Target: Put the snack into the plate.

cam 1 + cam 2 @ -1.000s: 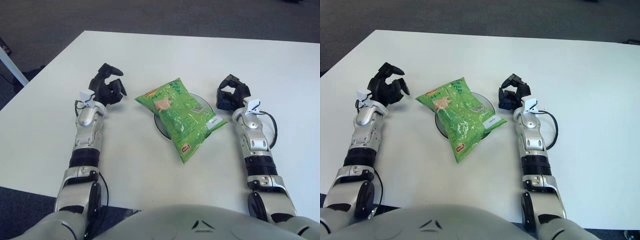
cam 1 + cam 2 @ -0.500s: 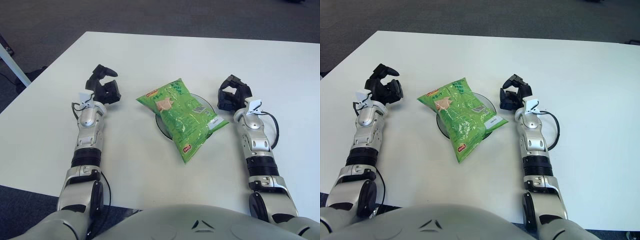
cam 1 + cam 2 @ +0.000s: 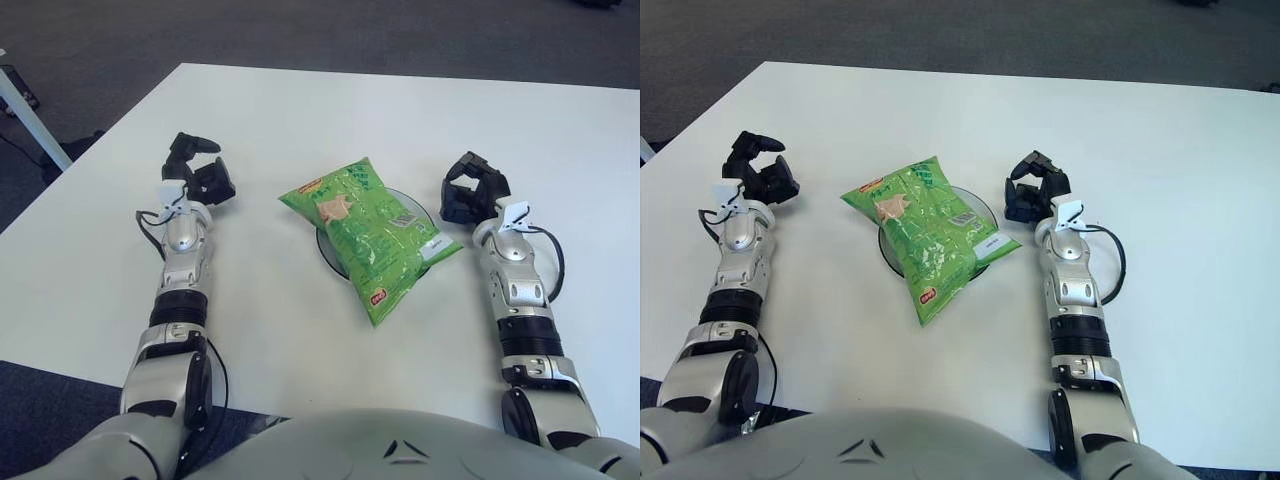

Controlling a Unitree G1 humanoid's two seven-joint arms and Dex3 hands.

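Left hand point(image 3: 197, 172): the fingers point(image 3: 195, 142) are curling loosely inward and gripping nothing; the hand is showing over the white table point(image 3: 300, 110), well to the left of the snack point(image 3: 368, 234) and clear of it. Whether the hand is touching the tabletop cannot be told. Its forearm is running back toward the robot's body along the table's left portion.

Right hand point(image 3: 471, 189): the fingers point(image 3: 463, 166) are likewise bending inward in a relaxed curl, enclosing nothing. The hand is showing just beside the right edge of the plate point(image 3: 421, 207), near the snack's right corner but apart from it. A black cable is looping out from the wrist on the outer side.

Snack: a green bag with a small red mark near its lower end and a white label on its right side is lying flat across the plate, set on a diagonal. Its upper left corner and its lower end are overhanging the plate rim onto the table, and its middle is covering most of the dish. Only arcs of the plate's dark rim are showing, at the left and at the upper right of the bag.

The plate is sitting near the middle of the table, between the two hands. Dark carpet is showing beyond the table's edges.
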